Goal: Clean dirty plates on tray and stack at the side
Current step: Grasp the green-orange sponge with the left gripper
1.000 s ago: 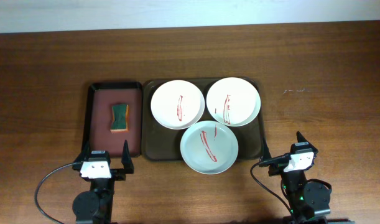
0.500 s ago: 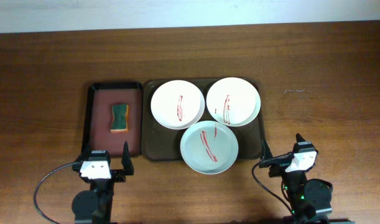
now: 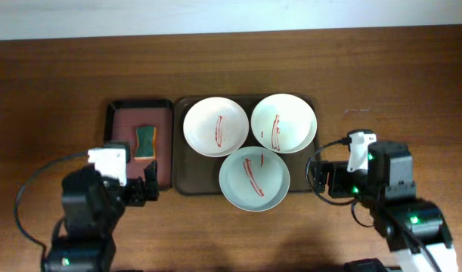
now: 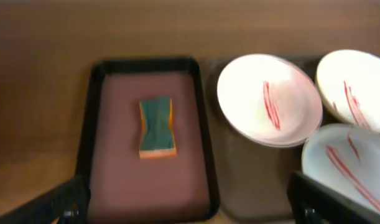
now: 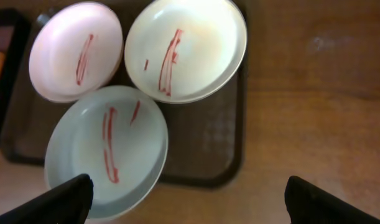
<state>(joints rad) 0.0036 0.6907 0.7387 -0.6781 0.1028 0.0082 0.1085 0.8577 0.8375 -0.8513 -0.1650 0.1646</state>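
Observation:
Two white plates and a pale blue one with red streaks lie on the brown tray (image 3: 310, 162): one at back left (image 3: 215, 126), one at back right (image 3: 283, 122), the pale blue one in front (image 3: 254, 178). A green and orange sponge (image 3: 144, 142) lies on the small reddish tray (image 3: 121, 121) to the left. My left gripper (image 3: 140, 190) is open and empty at the small tray's near edge; in its wrist view (image 4: 190, 211) the sponge (image 4: 157, 126) lies ahead. My right gripper (image 3: 325, 180) is open and empty at the brown tray's front right corner; its wrist view (image 5: 190, 208) shows the front plate (image 5: 106, 146) beside its left finger.
Bare wooden table (image 3: 397, 91) lies to the right of the brown tray and behind both trays. The two trays sit side by side, almost touching. Black cables trail from both arms near the table's front edge.
Both arms have lifted from their rest pose at the front edge and moved forward towards the trays. Both grippers stay open. Plates and sponge have not moved.

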